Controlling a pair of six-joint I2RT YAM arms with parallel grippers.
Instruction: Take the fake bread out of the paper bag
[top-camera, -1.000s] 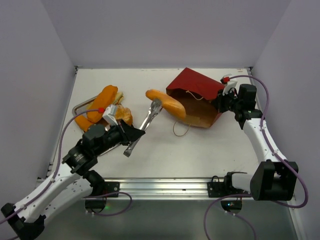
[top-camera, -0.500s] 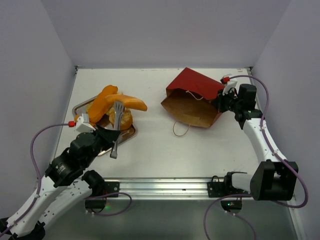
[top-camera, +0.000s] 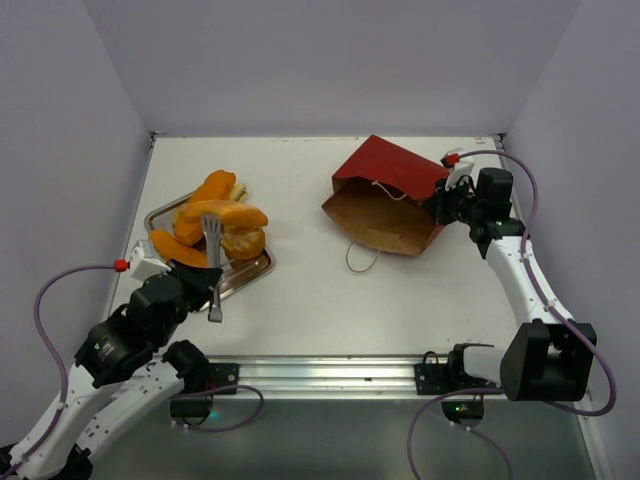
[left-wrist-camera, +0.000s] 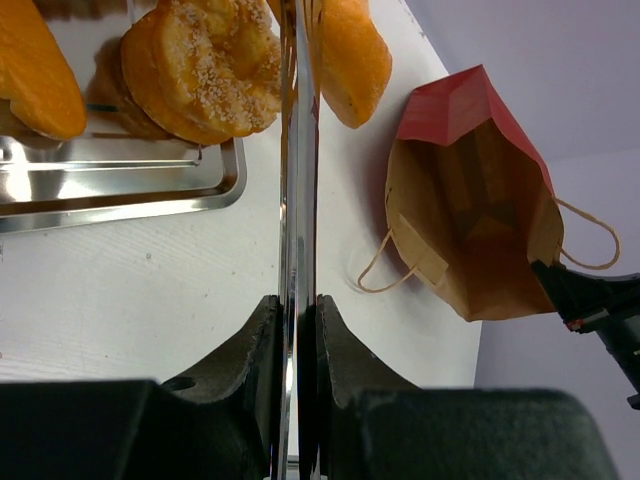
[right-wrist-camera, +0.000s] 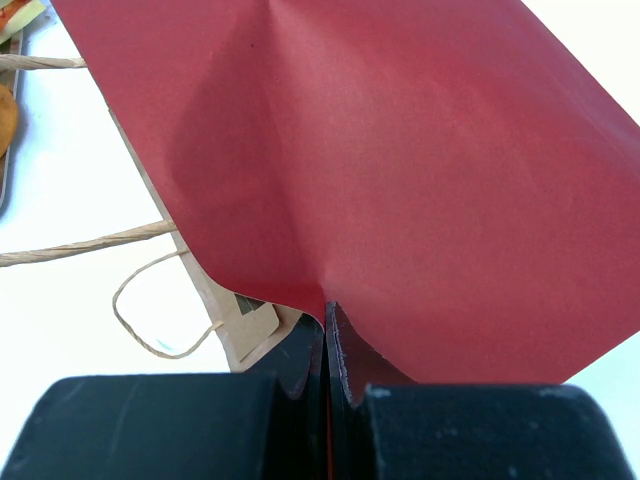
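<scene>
The dark red paper bag (top-camera: 392, 200) lies on its side at the right, its brown mouth open toward the left; no bread shows inside it in the left wrist view (left-wrist-camera: 470, 220). My right gripper (top-camera: 447, 205) is shut on the bag's red edge (right-wrist-camera: 400, 150). My left gripper (top-camera: 210, 288) is shut on the metal tongs (top-camera: 213, 262), gripping their handles (left-wrist-camera: 298, 200). The tongs' tips rest on a long golden roll (top-camera: 235, 213) over the tray, above the round bun (top-camera: 243, 242). Another roll (top-camera: 205, 190) and an orange piece (top-camera: 168, 246) lie there too.
The square metal tray (top-camera: 255, 272) sits at the left of the table, its rim near the tongs (left-wrist-camera: 120, 185). One of the bag's tan cord handles (top-camera: 358, 258) trails on the table in front of its mouth; the other hangs from its upper edge. White walls close in the back and both sides.
My left arm has swung the tongs and the long roll left from the bag's mouth to above the tray. The right gripper and the bag have stayed still.
</scene>
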